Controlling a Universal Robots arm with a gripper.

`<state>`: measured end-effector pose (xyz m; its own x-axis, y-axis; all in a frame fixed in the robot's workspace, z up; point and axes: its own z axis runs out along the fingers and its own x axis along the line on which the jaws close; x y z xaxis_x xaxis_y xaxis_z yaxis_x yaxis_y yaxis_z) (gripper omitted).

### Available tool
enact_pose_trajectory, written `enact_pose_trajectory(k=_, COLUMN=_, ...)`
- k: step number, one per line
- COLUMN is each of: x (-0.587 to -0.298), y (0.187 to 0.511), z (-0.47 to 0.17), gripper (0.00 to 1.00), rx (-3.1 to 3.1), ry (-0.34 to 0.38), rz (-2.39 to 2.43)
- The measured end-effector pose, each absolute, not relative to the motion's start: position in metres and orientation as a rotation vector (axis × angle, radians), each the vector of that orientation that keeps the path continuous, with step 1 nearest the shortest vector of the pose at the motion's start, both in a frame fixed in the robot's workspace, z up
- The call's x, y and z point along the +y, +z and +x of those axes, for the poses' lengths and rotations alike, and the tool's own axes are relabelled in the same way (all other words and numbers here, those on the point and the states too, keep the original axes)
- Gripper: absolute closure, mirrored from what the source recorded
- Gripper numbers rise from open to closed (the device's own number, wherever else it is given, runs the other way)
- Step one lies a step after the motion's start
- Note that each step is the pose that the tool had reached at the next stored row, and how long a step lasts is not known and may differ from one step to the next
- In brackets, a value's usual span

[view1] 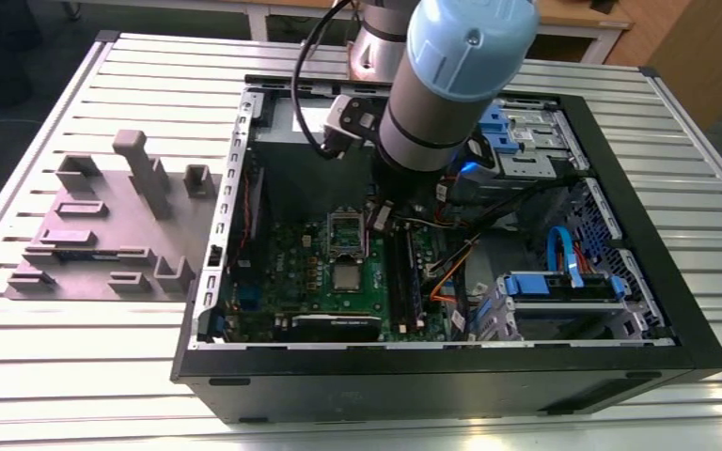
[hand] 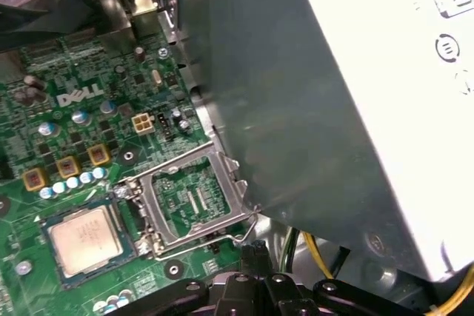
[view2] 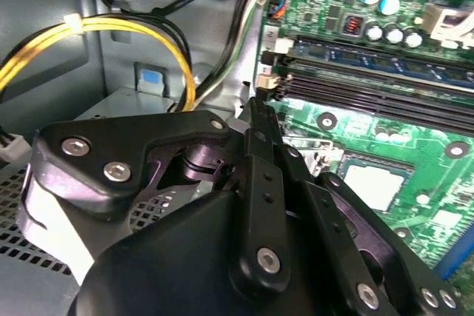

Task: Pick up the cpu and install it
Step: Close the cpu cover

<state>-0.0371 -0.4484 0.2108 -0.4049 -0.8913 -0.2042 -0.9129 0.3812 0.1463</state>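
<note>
The cpu, a small square chip with a silver top, lies flat in its socket on the green motherboard. It also shows as the cpu in the second wrist view and the cpu in the exterior view. The socket's metal load frame stands swung open beside it. My gripper hangs inside the computer case, above the board near the open frame and apart from the chip. Its black linkage is in the foreground in both wrist views, and nothing shows held in it.
A large grey power-supply box rises close beside the socket. Yellow and black cables run along the case wall. Memory slots and a blue drive cage lie toward the exterior view's right. A grey fixture block sits outside the case on the slatted table.
</note>
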Motion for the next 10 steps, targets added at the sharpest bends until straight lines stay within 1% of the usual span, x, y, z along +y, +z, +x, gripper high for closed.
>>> enact_pose_trajectory(k=10, x=-0.447, y=0.206, z=-0.037, gripper=0.9, rx=2.53, ry=0.367, rz=-1.658)
